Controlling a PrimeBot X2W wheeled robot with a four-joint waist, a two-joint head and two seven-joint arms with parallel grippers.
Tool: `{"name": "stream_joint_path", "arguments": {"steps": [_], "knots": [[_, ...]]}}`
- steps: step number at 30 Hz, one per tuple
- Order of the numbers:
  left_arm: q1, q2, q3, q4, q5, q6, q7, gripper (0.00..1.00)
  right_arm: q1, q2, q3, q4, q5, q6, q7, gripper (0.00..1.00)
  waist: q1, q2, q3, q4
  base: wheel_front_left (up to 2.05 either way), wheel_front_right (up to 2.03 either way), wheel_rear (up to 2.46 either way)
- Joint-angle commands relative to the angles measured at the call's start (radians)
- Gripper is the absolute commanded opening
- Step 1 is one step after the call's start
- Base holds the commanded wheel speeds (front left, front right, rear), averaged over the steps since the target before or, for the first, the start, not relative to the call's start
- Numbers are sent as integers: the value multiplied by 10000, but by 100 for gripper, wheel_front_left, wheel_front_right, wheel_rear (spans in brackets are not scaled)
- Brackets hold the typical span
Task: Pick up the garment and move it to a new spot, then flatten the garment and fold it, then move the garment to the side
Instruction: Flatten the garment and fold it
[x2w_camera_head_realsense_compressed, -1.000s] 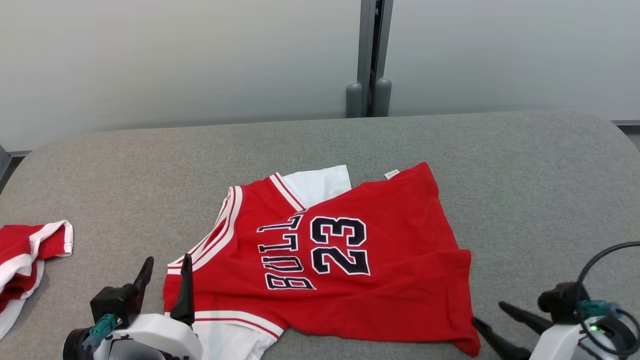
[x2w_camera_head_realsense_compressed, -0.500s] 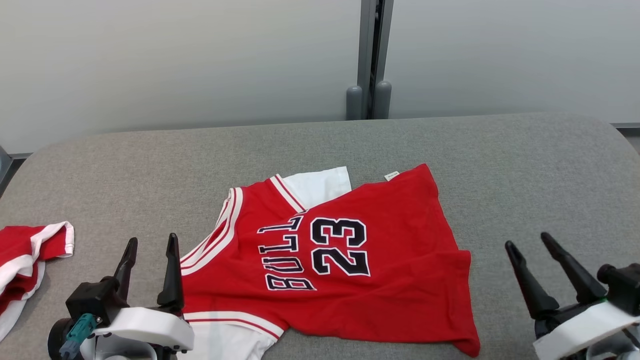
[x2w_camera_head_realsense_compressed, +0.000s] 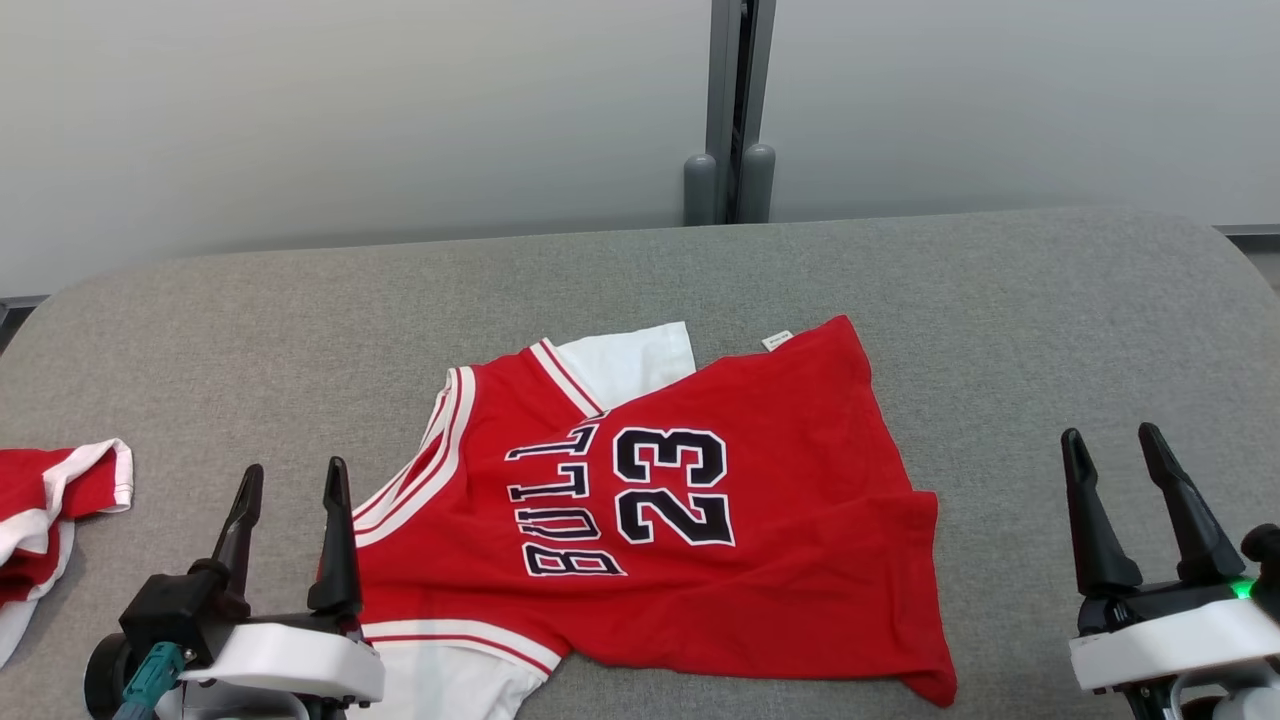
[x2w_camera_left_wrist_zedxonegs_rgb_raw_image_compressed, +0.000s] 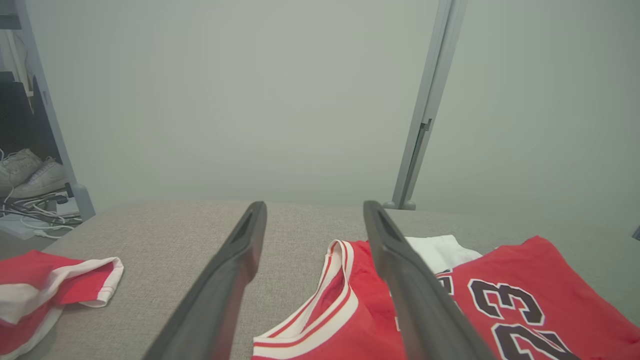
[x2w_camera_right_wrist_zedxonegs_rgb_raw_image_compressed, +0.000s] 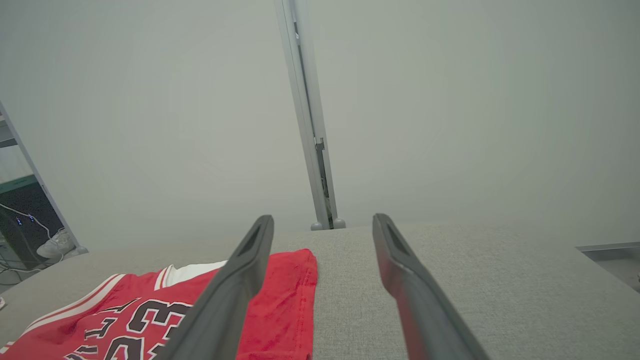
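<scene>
The garment (x2w_camera_head_realsense_compressed: 700, 500) is a red jersey with white trim and a black "23", lying spread on the grey table (x2w_camera_head_realsense_compressed: 1000, 300), its collar toward the left and a white sleeve poking out at the top. It also appears in the left wrist view as the garment (x2w_camera_left_wrist_zedxonegs_rgb_raw_image_compressed: 525, 300) and in the right wrist view as the garment (x2w_camera_right_wrist_zedxonegs_rgb_raw_image_compressed: 280, 300). My left gripper (x2w_camera_head_realsense_compressed: 293, 482) stands open at the lower left, just beside the jersey's collar edge, holding nothing. Well clear of the jersey's hem at the lower right, my right gripper (x2w_camera_head_realsense_compressed: 1110, 445) is open and empty.
A second red and white garment (x2w_camera_head_realsense_compressed: 50, 510) lies bunched at the table's left edge, also seen as the red and white garment (x2w_camera_left_wrist_zedxonegs_rgb_raw_image_compressed: 55, 285). A grey post (x2w_camera_head_realsense_compressed: 730, 110) stands behind the table against a pale wall. Shoes (x2w_camera_left_wrist_zedxonegs_rgb_raw_image_compressed: 30, 172) and cables sit on the floor far left.
The right gripper has pulled back from the jersey's edge and turned fingers toward the wall; it swung out to the right of the hem. The head camera has shifted slightly.
</scene>
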Motion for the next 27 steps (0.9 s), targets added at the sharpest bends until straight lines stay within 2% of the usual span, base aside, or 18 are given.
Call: {"name": "stream_joint_path", "arguments": {"steps": [1, 11, 18, 27], "knots": [[26, -111, 166, 51, 95, -115, -41, 100, -121, -44, 106, 118, -119, 3, -88, 100, 0, 0, 25, 9, 0, 0, 0], [1, -850, 987, 265, 696, -793, -41, 100, -238, -137, 748, 407, 98, 3, -81, 100, 0, 0, 133, 131, 0, 0, 0], [-58, -1092, 1382, 342, 1126, -1175, -41, 100, -308, -74, 757, 431, 55, 3, -83, 100, 0, 0, 134, 98, 0, 0, 0], [-136, -1230, 1568, 455, 1381, -1423, -42, 100, -311, -45, 778, 568, 9, 3, -84, 100, 0, 0, 160, 145, 0, 0, 0]]}}
